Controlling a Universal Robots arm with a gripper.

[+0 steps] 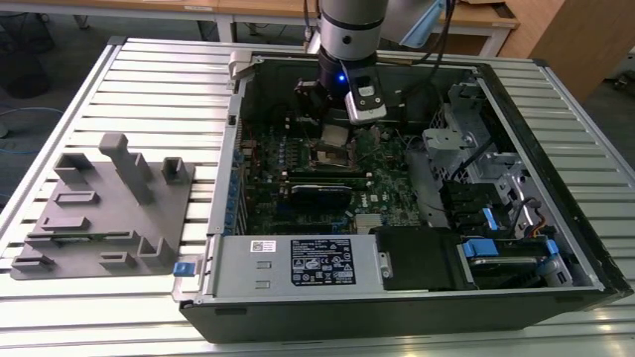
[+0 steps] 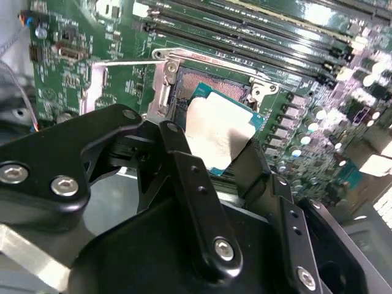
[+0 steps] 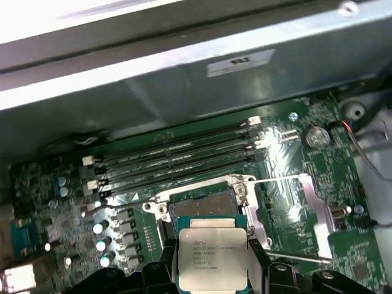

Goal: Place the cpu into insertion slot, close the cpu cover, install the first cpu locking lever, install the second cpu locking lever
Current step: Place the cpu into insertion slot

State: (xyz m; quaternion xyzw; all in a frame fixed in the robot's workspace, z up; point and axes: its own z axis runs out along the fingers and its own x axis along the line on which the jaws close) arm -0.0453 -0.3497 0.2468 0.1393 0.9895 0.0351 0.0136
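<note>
1. The slatted metal counter [image 1: 149, 82] carries everything here.
2. An open computer case [image 1: 397, 316] lies on its side on the counter, with its insides facing up.
3. The arm [image 1: 347, 22] comes straight down into the far half of the case.
4. A grey plastic fixture [image 1: 109, 216] with upright posts and pockets sits on the counter at the exterior view's left, just beside the case but not touching it.
5. The green circuit board [image 1: 387, 186] covers the floor of the case, and a row of long black memory slots [image 3: 177, 153] runs along it just past the socket area.
6. The gripper [image 2: 211, 138] hangs low over the board, right above the socket, and its black fingers [image 2: 190, 177] are clamped on two opposite edges of the cpu.
7. The cpu cover [image 3: 315, 214] is swung open and lies off to one side of the socket (you can see green board through its window).
8. The insertion slot [image 3: 202, 205] is bare, with its tan contact field showing inside the dark frame.
9. The cpu [image 3: 211, 251] sits between the fingers with its silvery top facing the first wrist view. In the second wrist view it looks a bit tilted relative to the slot, and I can't tell whether any corner is touching it.
</note>
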